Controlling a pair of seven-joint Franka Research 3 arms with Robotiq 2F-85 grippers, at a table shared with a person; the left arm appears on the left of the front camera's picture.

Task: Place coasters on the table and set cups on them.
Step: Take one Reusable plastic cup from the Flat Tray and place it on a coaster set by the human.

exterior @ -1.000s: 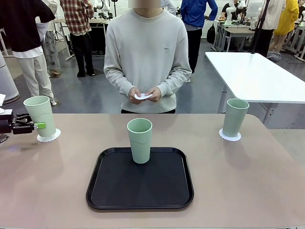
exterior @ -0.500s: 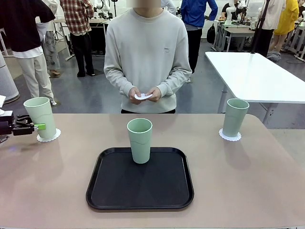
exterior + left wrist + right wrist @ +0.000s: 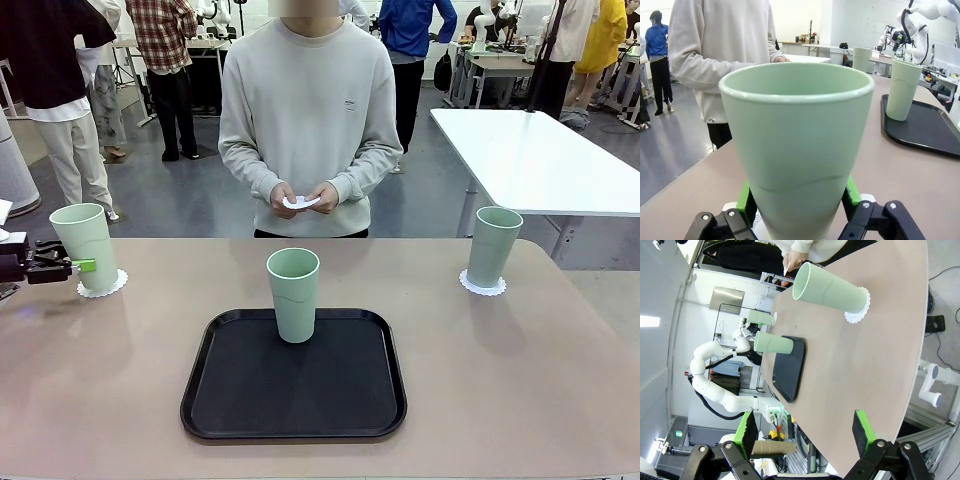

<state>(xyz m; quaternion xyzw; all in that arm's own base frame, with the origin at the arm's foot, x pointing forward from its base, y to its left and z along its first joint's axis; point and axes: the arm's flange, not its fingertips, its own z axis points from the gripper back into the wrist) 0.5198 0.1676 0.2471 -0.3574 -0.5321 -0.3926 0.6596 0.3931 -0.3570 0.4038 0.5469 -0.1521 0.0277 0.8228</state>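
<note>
At the far left of the table (image 3: 500,380), a mint-green cup (image 3: 85,245) stands on a white coaster (image 3: 103,285). My left gripper (image 3: 82,265) is shut on its lower half. The left wrist view has this cup (image 3: 797,145) close up between the green pads (image 3: 746,197), with a bit of coaster (image 3: 731,205) showing beneath. A second cup (image 3: 293,293) stands upright on the black tray (image 3: 293,400). The third cup (image 3: 494,246) rests on a coaster (image 3: 483,285) at the far right. The person's hands hold another coaster (image 3: 300,202). My right gripper (image 3: 804,432) hangs open off the table's edge, well back from that right cup (image 3: 830,290).
The person stands at the table's far edge, just behind the tray. A white table (image 3: 540,160) is beyond the right corner. Bare tabletop lies on both sides of the tray and in front of it.
</note>
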